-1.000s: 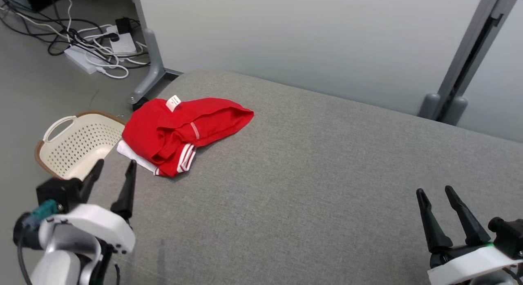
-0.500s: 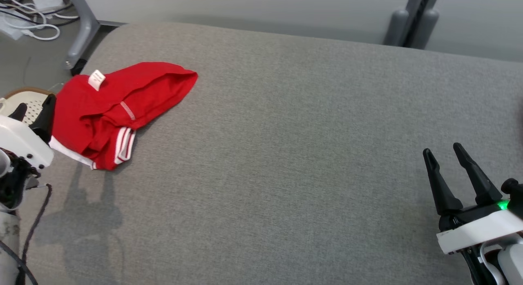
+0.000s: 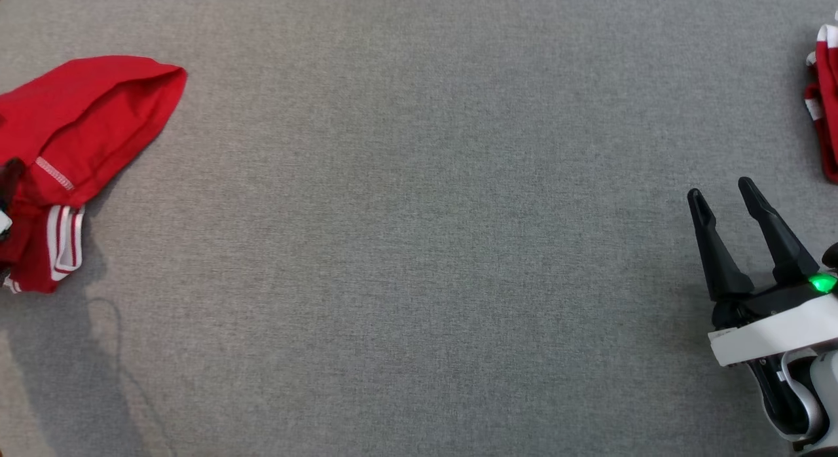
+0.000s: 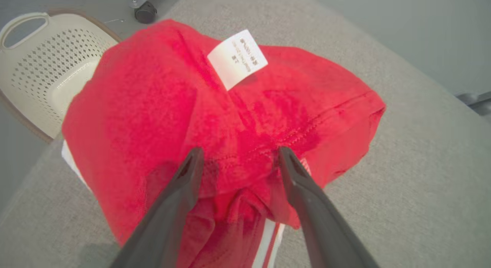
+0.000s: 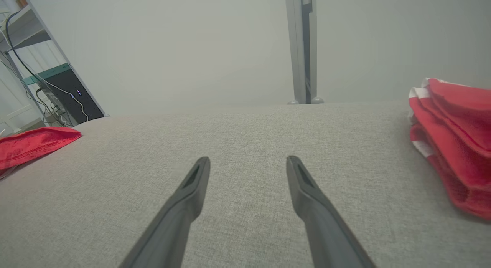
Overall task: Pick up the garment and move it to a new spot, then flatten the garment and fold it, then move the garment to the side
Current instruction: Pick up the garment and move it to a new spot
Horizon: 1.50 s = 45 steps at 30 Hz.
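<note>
A: Garment point(image 4: 230, 118), where is it?
B: Crumpled and red, straight under the left gripper point(image 4: 240, 151), whose fingers stand spread and empty, tips at the fabric. A second ago that gripper was short of it, so the pickup looks about to start.
A: And further out?
B: A cream basket point(image 4: 34, 60) beyond the garment. The right gripper point(image 3: 720, 190), also spread and empty, hovers over bare grey cushion point(image 3: 419, 280), folded red cloth point(image 3: 826, 103) to its right.

A white sewn-in label point(image 4: 237, 58) on the red garment point(image 4: 153, 106), lying just beyond the fingertips of the left gripper point(image 4: 238, 154), carries a few lines of dark print, too small and blurred to read.
</note>
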Tool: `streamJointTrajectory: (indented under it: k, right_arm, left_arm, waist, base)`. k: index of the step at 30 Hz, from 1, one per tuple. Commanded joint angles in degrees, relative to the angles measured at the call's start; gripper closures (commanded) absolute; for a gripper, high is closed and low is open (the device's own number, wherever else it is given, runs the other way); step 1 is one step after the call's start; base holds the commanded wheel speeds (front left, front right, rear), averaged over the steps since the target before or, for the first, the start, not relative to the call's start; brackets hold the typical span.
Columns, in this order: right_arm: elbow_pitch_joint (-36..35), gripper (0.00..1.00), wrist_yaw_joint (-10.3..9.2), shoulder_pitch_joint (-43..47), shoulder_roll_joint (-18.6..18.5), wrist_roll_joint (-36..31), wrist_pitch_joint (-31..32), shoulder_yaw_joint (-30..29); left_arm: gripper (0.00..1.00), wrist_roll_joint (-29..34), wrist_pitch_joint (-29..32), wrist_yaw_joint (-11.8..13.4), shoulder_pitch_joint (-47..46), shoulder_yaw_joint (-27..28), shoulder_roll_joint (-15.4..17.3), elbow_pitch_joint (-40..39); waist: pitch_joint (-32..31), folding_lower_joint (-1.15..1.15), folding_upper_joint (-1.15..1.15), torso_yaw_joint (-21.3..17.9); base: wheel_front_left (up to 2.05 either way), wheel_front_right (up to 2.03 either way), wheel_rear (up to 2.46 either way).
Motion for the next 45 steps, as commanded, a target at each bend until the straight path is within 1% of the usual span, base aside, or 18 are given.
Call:
streamJointTrajectory:
  k: [1, 3, 5, 10, 11, 12, 13, 15, 19, 20, 24, 28, 32, 36, 39, 45]
  right_arm:
    - [-0.2, 0.0, 0.0, -0.8, -0.4, 0.2, -0.2, -0.4]
    - [-0.3, 0.0, 0.01, -1.2, -0.5, 0.3, -0.2, -0.4]
    - [-0.3, 0.0, 0.0, -1.6, -0.4, 0.3, -0.2, -0.4]
    - [-0.2, 0.0, 0.01, -2.0, -0.4, 0.4, -0.2, -0.3]
    - [-0.2, 0.0, 0.0, -2.0, -0.4, 0.3, -0.2, -0.3]
    - [-0.2, 0.0, 0.0, -2.0, -0.4, 0.3, -0.2, -0.2]
    - [-0.1, 0.0, 0.01, -2.0, -0.5, 0.2, -0.2, -0.2]
    - [0.2, 0.0, 0.01, -2.0, -0.6, 0.2, -0.2, -0.1]
    - [0.7, 0.0, 0.01, -2.0, -0.2, 0.2, -0.2, 0.4]
    - [0.7, 0.0, 0.01, -2.0, -0.2, 0.2, -0.2, 0.4]
    - [1.1, 0.0, 0.0, -1.2, 0.5, 0.1, -0.2, 0.9]
    - [2.1, 0.0, 0.01, 0.0, 1.5, 0.1, -0.2, 1.0]
    - [2.9, 0.0, 0.0, 1.1, 2.6, 0.1, -0.2, 1.2]
    - [4.0, 0.0, 0.0, 2.2, 3.8, 0.0, -0.2, 1.3]
    - [4.5, 0.0, 0.0, 2.9, 4.7, -0.2, -0.2, 1.3]
    - [5.6, 0.0, 0.0, 5.0, 6.0, -0.4, -0.2, 1.2]
  left_arm:
    - [0.0, 0.5, 1.3, 1.0, -1.2, -0.7, 0.7, 1.6]
    - [0.0, 1.6, 2.2, 1.8, -1.8, -1.7, 1.2, 3.1]
    - [0.0, 1.9, 2.8, 2.2, -2.0, -2.1, 1.1, 4.4]
    - [0.0, 1.7, 5.4, 1.1, -2.3, -3.3, 0.7, 7.7]
    - [0.11, 1.4, 4.8, 0.9, -2.4, -3.3, 0.6, 7.9]
    - [0.42, 1.4, 4.1, 0.5, -2.5, -3.3, 0.6, 8.0]
    - [0.64, 1.5, 3.6, 0.3, -2.6, -3.4, 0.7, 8.3]
    - [1.0, 1.5, 2.7, -0.2, -2.9, -3.5, 0.7, 8.9]
    - [1.0, 1.3, 0.8, -1.7, -3.9, -3.6, 1.4, 10.1]
    - [1.0, 1.3, 0.8, -1.7, -3.9, -3.6, 1.4, 10.1]
    - [1.0, 1.9, -2.1, -3.0, -4.7, -4.4, 2.5, 10.5]
    - [1.0, 2.9, -3.6, -4.1, -5.5, -6.6, 2.8, 9.5]
    - [1.0, 3.0, -2.7, -4.6, -6.4, -9.4, 2.6, 7.4]
    - [1.0, 3.0, -1.2, -4.6, -5.5, -13.4, 2.0, 3.4]
    - [1.0, 2.1, 0.3, -4.6, -3.8, -16.8, 2.6, -0.6]
    - [1.0, -1.5, 3.7, -4.6, -0.7, -23.3, 2.2, -10.6]
  waist:
    - [2.2, 0.0, 0.0, -1.5]
    - [2.7, 0.0, 0.0, -1.7]
    - [3.0, 0.0, 0.0, -1.8]
    - [3.5, 0.0, 0.0, -1.7]
    - [3.6, 0.0, 0.0, -1.6]
    - [3.5, 0.0, 0.0, -1.5]
    - [3.4, 0.0, 0.0, -1.4]
    - [3.1, 0.0, 0.0, -1.2]
    - [1.6, 0.0, 0.0, -1.0]
    - [1.6, 0.0, 0.0, -1.0]
    - [-1.0, 0.0, 0.0, -1.1]
    - [-4.5, 0.0, 0.0, -1.2]
    - [-8.5, 0.0, 0.0, -1.6]
    - [-12.1, 0.0, 0.0, -2.7]
    - [-14.8, 0.0, 0.0, -3.9]
    - [-19.5, 0.0, 0.0, -7.1]
  base:
    - [0.0, 0.0, 0.0]
    - [0.0, 0.0, 0.0]
    - [0.0, 0.0, 0.0]
    - [0.0, 0.0, 0.0]
    - [0.0, 0.0, 0.0]
    - [0.0, 0.0, 0.0]
    - [0.0, 0.0, 0.0]
    - [0.0, 0.0, 0.0]
    - [0.0, 0.0, 0.0]
    - [0.0, 0.0, 0.0]
    - [0.0, 0.0, 0.0]
    - [0.0, 0.0, 0.0]
    - [0.0, 0.0, 0.0]
    - [0.0, 0.0, 0.0]
    - [0.0, 0.0, 0.0]
    - [0.0, 0.0, 0.0]
